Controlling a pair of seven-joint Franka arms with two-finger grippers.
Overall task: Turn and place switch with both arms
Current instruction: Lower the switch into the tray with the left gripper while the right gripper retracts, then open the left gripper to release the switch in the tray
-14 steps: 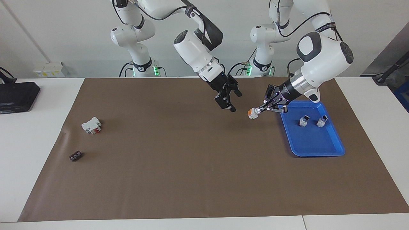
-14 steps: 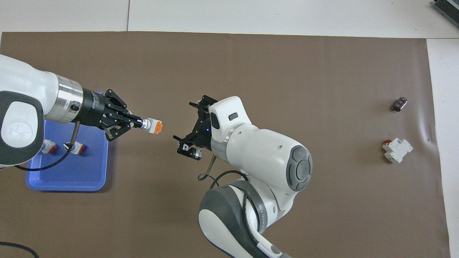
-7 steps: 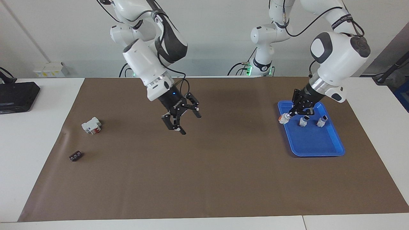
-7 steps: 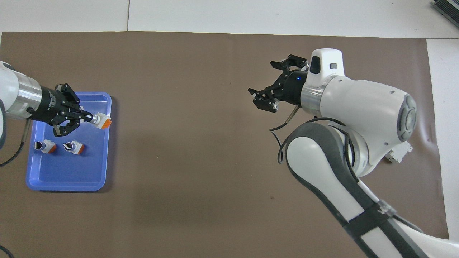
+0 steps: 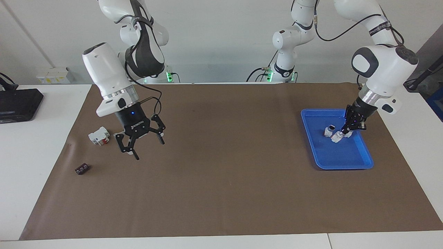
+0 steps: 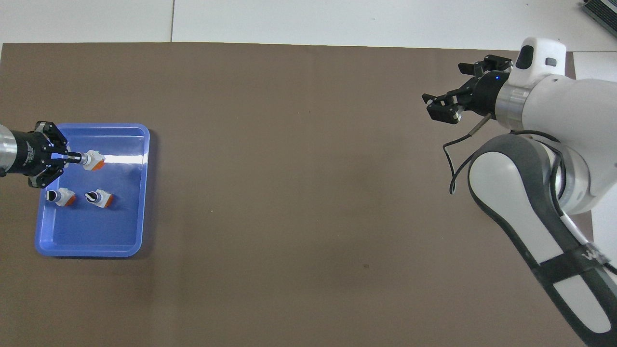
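1. Orange and white, the switch is pinched by its dark knob end in your left gripper, which is closed tight on it.
2. You can see the switch over the blue tray, with its orange end pointing to 3 o'clock in the overhead view. I cannot tell if it touches the tray floor.
3. Two more small switches lie in the tray, at about 6 o'clock from the held one in the overhead view.
4. Your tray sits on the brown mat at the left arm's end of the table.
5. Your right gripper hangs over the mat at the right arm's end, with its fingers spread wide and nothing in them.
6. Look at 9 o'clock from that gripper in the facing view: a white block with a red part sits on the mat.
7. At 7 o'clock from the block in that view lies a small dark piece.
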